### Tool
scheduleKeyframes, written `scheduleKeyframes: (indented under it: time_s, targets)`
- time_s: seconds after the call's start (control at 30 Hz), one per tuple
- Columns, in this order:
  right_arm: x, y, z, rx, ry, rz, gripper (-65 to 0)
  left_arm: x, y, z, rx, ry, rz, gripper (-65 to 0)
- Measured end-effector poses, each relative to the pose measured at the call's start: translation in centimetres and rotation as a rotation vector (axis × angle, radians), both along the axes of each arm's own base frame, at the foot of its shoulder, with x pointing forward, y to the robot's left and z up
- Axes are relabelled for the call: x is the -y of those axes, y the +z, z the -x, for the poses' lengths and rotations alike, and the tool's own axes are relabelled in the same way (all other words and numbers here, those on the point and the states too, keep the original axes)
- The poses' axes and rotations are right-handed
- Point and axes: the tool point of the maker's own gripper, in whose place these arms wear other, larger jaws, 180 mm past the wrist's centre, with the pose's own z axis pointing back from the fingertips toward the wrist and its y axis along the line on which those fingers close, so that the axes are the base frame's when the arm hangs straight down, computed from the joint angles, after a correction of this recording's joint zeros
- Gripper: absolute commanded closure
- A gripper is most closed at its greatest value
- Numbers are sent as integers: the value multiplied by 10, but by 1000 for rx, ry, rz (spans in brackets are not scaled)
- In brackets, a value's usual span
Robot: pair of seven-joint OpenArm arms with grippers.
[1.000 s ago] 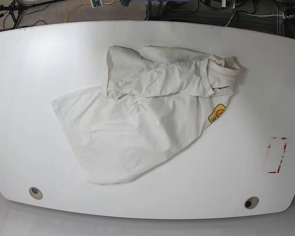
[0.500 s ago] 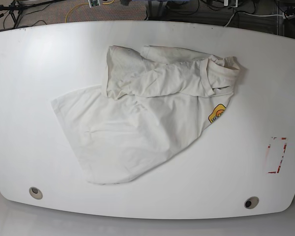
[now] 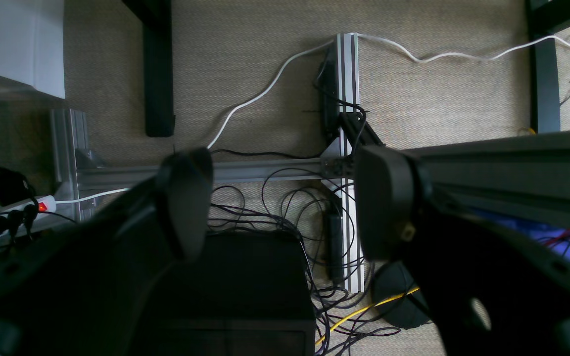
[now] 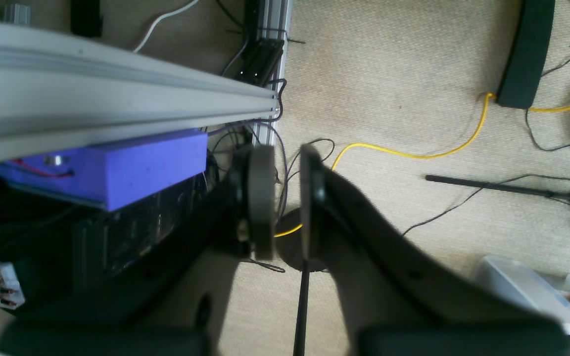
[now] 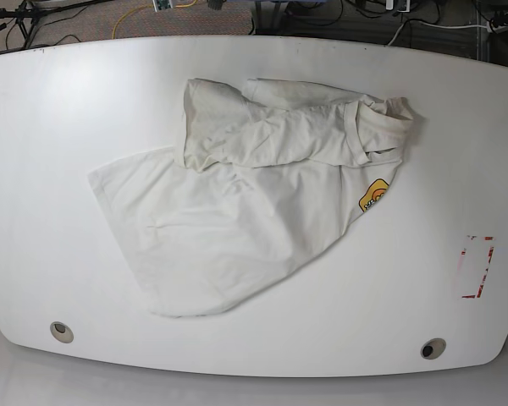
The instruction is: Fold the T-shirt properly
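Observation:
The off-white T-shirt (image 5: 237, 220) lies crumpled on the white table (image 5: 59, 118) in the base view. Its upper part is bunched and folded over, and its lower part is spread toward the front left. Its yellow-and-orange logo patch (image 5: 373, 197) shows at the right edge. Neither gripper appears in the base view. My left gripper (image 3: 282, 202) is open and empty, hanging over the floor beside the table. My right gripper (image 4: 287, 198) is almost shut, with a narrow gap and nothing in it, also over the floor.
A red-edged marking (image 5: 477, 266) sits on the table at the right. Two round holes (image 5: 61, 331) (image 5: 433, 348) lie near the front edge. Aluminium frame bars (image 3: 344, 163), cables and a purple box (image 4: 117, 163) are below the grippers.

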Motion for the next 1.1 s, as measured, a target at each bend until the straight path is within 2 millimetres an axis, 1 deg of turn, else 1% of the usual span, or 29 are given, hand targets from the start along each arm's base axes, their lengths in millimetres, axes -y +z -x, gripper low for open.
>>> scheduleKeyframes:
  time_s: [0.1, 0.27, 0.6, 0.7, 0.77, 0.83, 0.87, 0.9, 0.93, 0.97, 1.0, 1.07, 1.1]
  targets:
    - [1, 4, -1, 6, 5, 5, -86, 1, 5, 1, 4, -3, 1, -413]
    - [3, 13, -6, 33, 10, 14, -86, 2, 10, -2, 18, -5, 3, -413]
    - [2, 14, -7, 35, 10, 13, -86, 3, 10, -3, 20, -5, 4, -413]
    - [2, 11, -4, 27, 6, 10, -86, 2, 9, -3, 19, -3, 3, -413]
    - [1, 6, -1, 13, 1, 4, -86, 1, 4, -3, 14, -1, 2, -413]
    - [0, -2, 3, -13, -3, -1, -86, 0, -5, 2, -11, 4, 0, -413]
    - [-1, -5, 3, -12, -10, -8, -86, -1, -9, -1, -9, 8, 0, -413]
    - [-2, -10, 5, -23, -13, -14, -86, -3, -16, 5, -33, 10, -3, -413]
    - [-3, -14, 7, -35, -15, -17, -86, -4, -22, 5, -43, 14, -3, -413]
    - [-4, -17, 6, -32, -24, -26, -86, -5, -26, 2, -38, 18, -4, -413]
    - [-6, -23, 7, -47, -29, -30, -86, -7, -34, 7, -62, 22, -7, -413]
    - [-9, -33, 8, -63, -41, -46, -86, -9, -46, 7, -79, 31, -8, -413]
    - [-9, -39, 12, -89, -32, -44, -86, -10, -55, 9, -102, 35, -10, -413]
